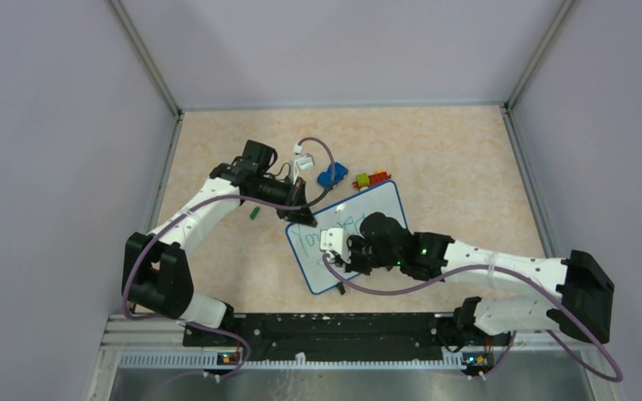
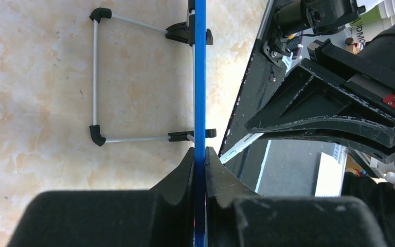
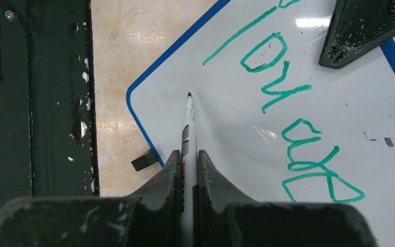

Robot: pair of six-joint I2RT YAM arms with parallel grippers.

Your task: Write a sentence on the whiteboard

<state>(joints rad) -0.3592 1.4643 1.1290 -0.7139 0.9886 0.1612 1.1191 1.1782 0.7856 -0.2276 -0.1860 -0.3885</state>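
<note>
the whiteboard (image 1: 380,205) sits askew at mid-table. the left arm (image 1: 201,205) reaches forward and bends in to the board's left corner, its gripper (image 2: 199,152) clamped on the blue rim. the right arm (image 1: 501,259) stretches left over the board, its gripper (image 3: 187,154) closed tight on a marker (image 3: 189,118), whose tip points at bare white beside the green sentence (image 3: 288,98).

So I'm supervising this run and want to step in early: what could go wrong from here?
1. The left gripper pinches only the thin blue rim of the whiteboard, so pen pressure could twist the board or pull it out of the grip.
2. The marker in the right gripper points near the board's corner, apart from the green writing. A stroke from there may run off the edge onto the table.
</note>
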